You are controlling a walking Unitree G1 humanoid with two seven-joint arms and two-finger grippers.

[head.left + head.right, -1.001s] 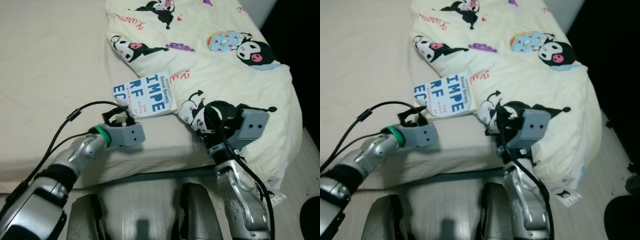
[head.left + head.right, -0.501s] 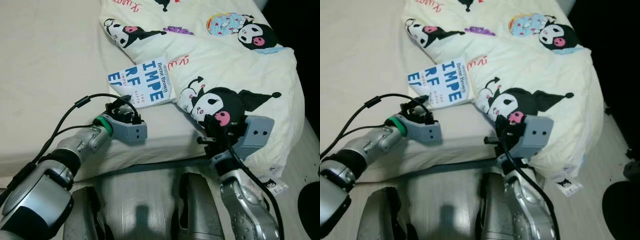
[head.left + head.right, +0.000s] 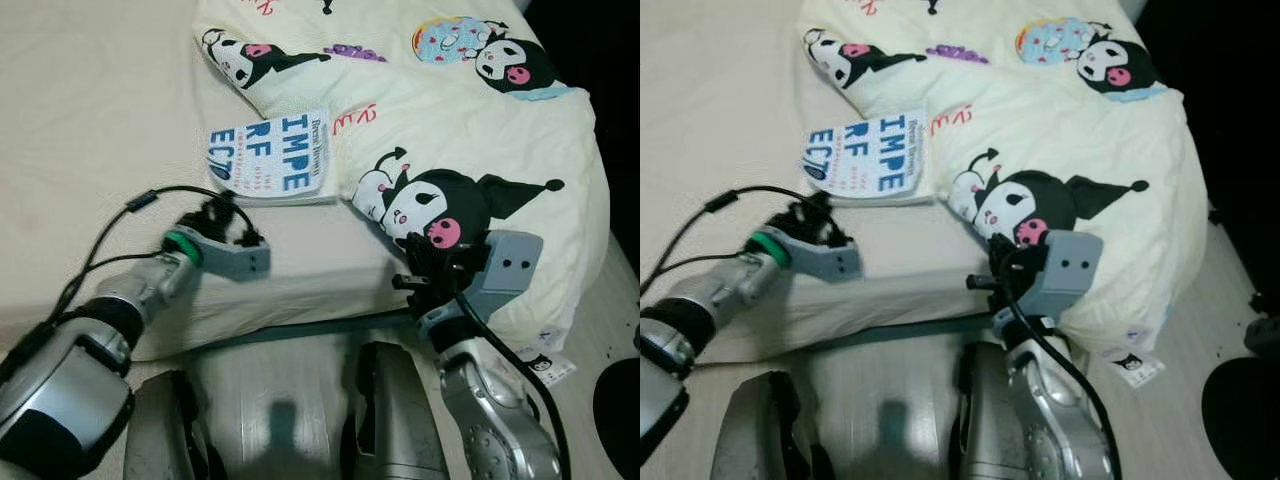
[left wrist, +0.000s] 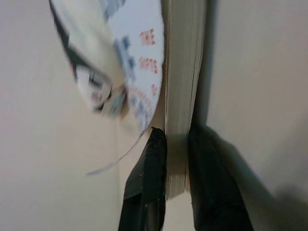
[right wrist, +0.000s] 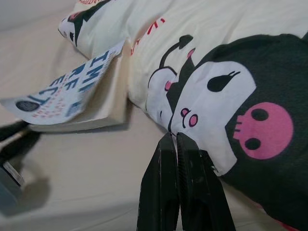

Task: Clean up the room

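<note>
On a cream bed (image 3: 90, 120), a blue-lettered paperback (image 3: 268, 157) beside a cartoon-print duvet (image 3: 470, 110), left gripper (image 4: 173, 159) clamped on the book's lower corner, cover curling up, right gripper (image 5: 176, 159) fingers pressed together, empty, at the duvet's edge.

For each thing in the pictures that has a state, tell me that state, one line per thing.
book: lying flat on the bed, front cover lifting and curled.
left gripper: fingers shut on the book's page block at a corner.
right gripper: fingers shut, empty, beside the quilt.
quilt: rumpled, hanging over the bed's edge.
bed: sheet bare.
</note>
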